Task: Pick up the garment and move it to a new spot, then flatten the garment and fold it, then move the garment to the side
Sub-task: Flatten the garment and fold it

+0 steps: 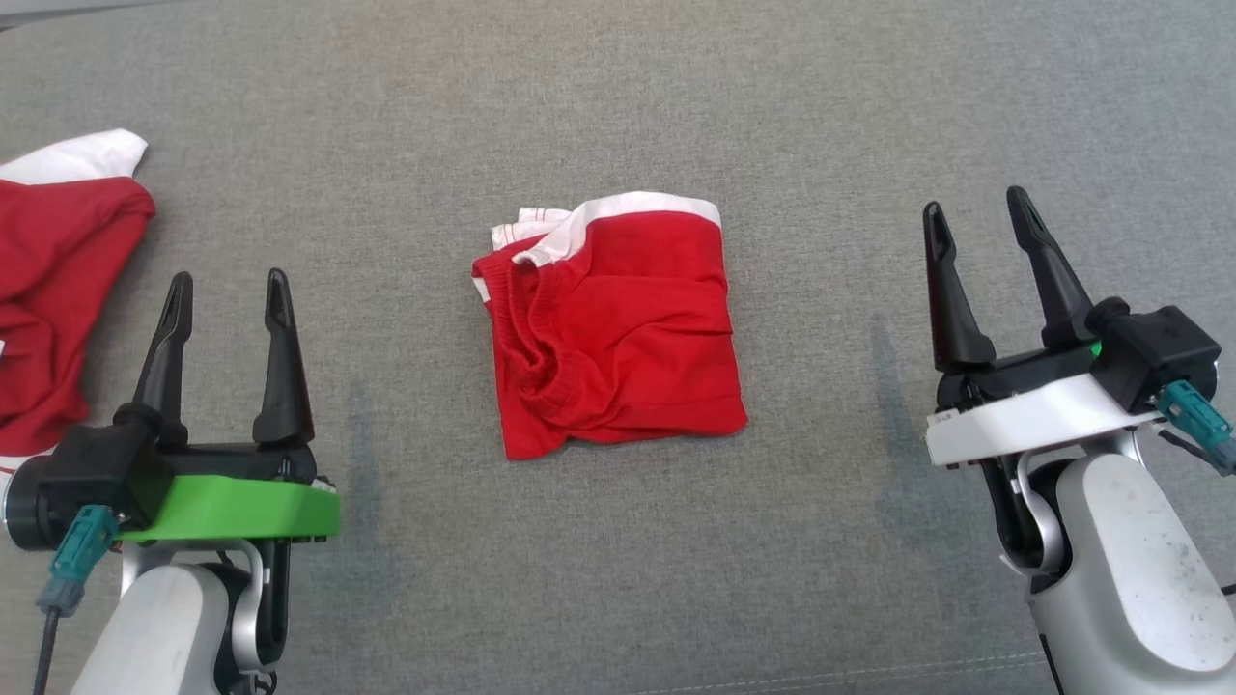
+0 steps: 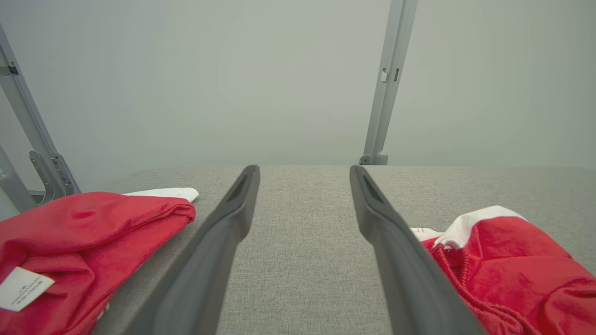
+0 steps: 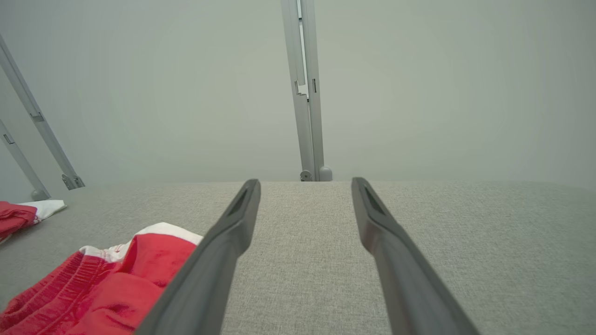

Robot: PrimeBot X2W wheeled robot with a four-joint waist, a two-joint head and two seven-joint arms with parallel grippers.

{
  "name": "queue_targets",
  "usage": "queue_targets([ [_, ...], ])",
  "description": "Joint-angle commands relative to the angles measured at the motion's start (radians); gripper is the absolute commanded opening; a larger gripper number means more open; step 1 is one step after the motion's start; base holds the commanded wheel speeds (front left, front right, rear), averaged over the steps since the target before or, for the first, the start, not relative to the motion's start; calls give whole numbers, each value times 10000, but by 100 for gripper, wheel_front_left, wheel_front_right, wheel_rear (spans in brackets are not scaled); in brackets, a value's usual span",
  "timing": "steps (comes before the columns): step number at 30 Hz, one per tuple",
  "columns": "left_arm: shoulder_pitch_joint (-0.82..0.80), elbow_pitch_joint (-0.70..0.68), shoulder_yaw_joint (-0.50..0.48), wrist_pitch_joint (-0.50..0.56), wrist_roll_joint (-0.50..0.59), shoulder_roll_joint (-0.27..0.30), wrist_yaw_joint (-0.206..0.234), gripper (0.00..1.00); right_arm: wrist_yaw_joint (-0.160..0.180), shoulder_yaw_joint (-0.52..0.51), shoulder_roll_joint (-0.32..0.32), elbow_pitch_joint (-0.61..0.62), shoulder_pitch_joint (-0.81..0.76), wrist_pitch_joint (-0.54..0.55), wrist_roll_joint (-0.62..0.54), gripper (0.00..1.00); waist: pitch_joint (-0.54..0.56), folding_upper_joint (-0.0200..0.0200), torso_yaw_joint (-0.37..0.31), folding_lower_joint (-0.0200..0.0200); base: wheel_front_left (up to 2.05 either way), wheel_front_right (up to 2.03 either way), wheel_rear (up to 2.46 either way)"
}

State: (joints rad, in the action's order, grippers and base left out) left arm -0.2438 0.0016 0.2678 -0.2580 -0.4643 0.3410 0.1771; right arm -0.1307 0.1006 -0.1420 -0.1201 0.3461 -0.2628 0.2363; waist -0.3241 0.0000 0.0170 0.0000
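A red garment (image 1: 613,328) with a white band along its far edge lies folded into a rough square at the middle of the grey surface. It also appears at the lower right of the left wrist view (image 2: 517,270) and the lower left of the right wrist view (image 3: 107,284). My left gripper (image 1: 228,290) hovers open to the garment's left, with nothing between its fingers. Well to the garment's right, my right gripper (image 1: 980,217) is open too and holds nothing. Both grippers are apart from the cloth.
A second red and white garment (image 1: 58,280) lies crumpled at the left edge, close to my left gripper, with a white label (image 2: 21,288) showing. Grey metal frame posts (image 3: 307,93) stand behind the surface's far edge. Grey fabric surface (image 1: 618,106) spreads around the folded piece.
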Motion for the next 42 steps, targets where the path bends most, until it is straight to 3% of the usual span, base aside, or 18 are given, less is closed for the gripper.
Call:
queue_targets([
  [1,127,-41,-41,-69,-99,120,-72,100,0,-46,23,87,-207,13,-82,100,206,0,-92,0,0,0,0],
  [11,823,-109,-519,-68,-636,228,-782,100,0,-196,31,281,-1260,253,-249,100,1207,0,-73,0,0,0,0],
  [18,1537,-14,-662,-71,-390,240,-1132,100,0,-279,86,268,-1990,466,-201,100,1818,0,-86,0,0,0,0],
  [42,2585,-380,-248,208,-233,334,-791,100,0,-646,117,790,-3206,941,-345,100,2625,0,-218,0,0,0,0],
])
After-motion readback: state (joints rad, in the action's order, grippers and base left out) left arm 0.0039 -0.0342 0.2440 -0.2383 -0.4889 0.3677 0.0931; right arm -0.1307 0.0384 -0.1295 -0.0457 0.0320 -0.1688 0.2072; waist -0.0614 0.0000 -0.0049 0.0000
